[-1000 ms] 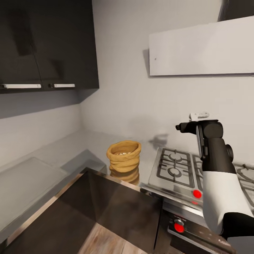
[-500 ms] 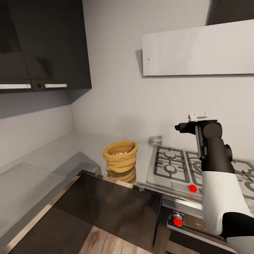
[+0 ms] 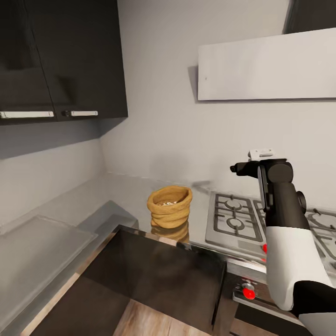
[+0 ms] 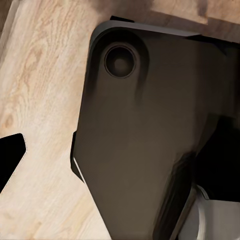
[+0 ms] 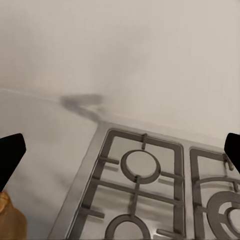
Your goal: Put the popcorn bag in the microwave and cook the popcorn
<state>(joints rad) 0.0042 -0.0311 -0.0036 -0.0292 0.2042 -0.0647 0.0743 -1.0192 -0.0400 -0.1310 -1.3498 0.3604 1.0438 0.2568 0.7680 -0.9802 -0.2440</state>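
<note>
The wrinkly orange-tan popcorn bag point(image 3: 170, 206) sits in the middle of the frame on the shiny grey countertop point(image 3: 84, 205), just left of the steel gas hob point(image 3: 242, 224). At the right, the black and white right arm point(image 3: 284, 233) is raised; its gripper point(image 5: 120, 150) is wide open and holds nothing. I cannot tell about the left gripper.
</note>
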